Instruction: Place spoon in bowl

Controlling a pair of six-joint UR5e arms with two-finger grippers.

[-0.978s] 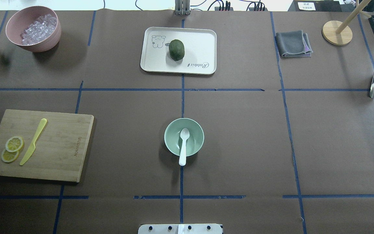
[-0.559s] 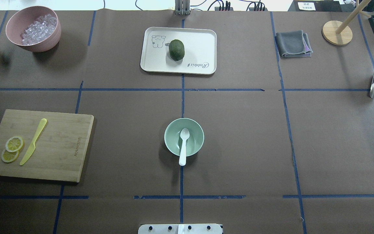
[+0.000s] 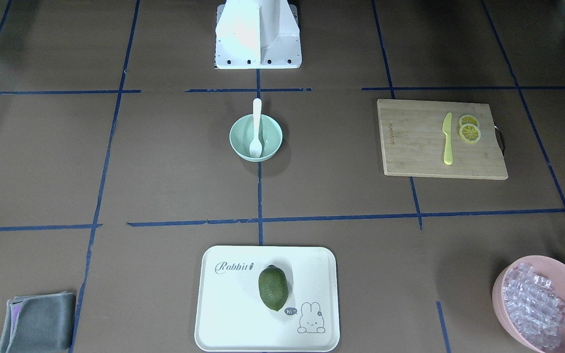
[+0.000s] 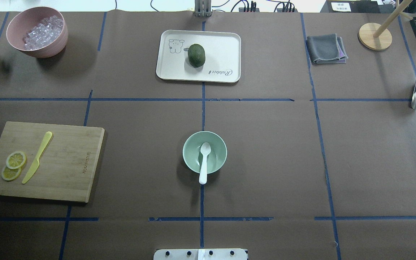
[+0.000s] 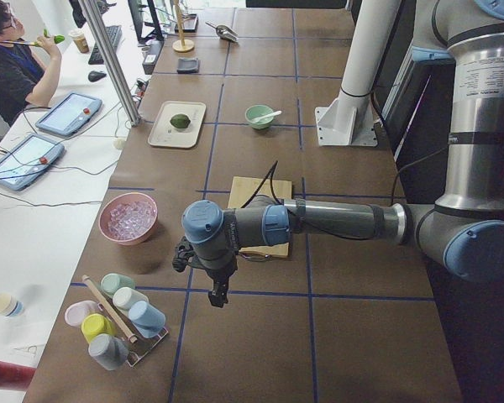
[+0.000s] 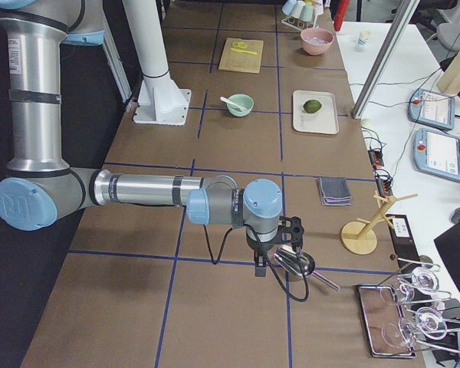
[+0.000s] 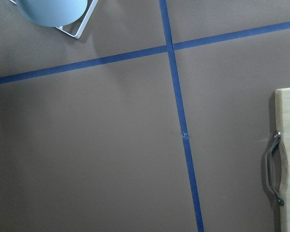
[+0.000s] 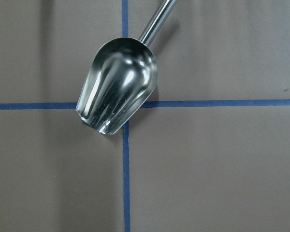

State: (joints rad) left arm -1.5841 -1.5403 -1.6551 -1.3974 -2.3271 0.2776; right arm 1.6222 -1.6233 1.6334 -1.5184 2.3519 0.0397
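The white spoon (image 4: 203, 164) lies in the mint-green bowl (image 4: 190, 153) at the table's centre. Its scoop rests inside and its handle sticks out over the rim towards the robot's base. Spoon (image 3: 256, 122) and bowl (image 3: 241, 138) also show in the front-facing view. My left gripper (image 5: 217, 298) hangs over the table's left end, far from the bowl. My right gripper (image 6: 259, 267) hangs over the right end, by a metal scoop. Both show only in the side views, so I cannot tell whether they are open or shut.
A pink bowl of ice (image 4: 37, 32) stands at the far left. A white tray (image 4: 222, 47) holds a green fruit (image 4: 196, 55). A cutting board (image 4: 67, 162) carries a yellow knife (image 4: 37, 157) and lemon slices. A grey cloth (image 4: 325, 48), a metal scoop (image 8: 118, 87) and a cup rack (image 5: 118, 323) are also on the table.
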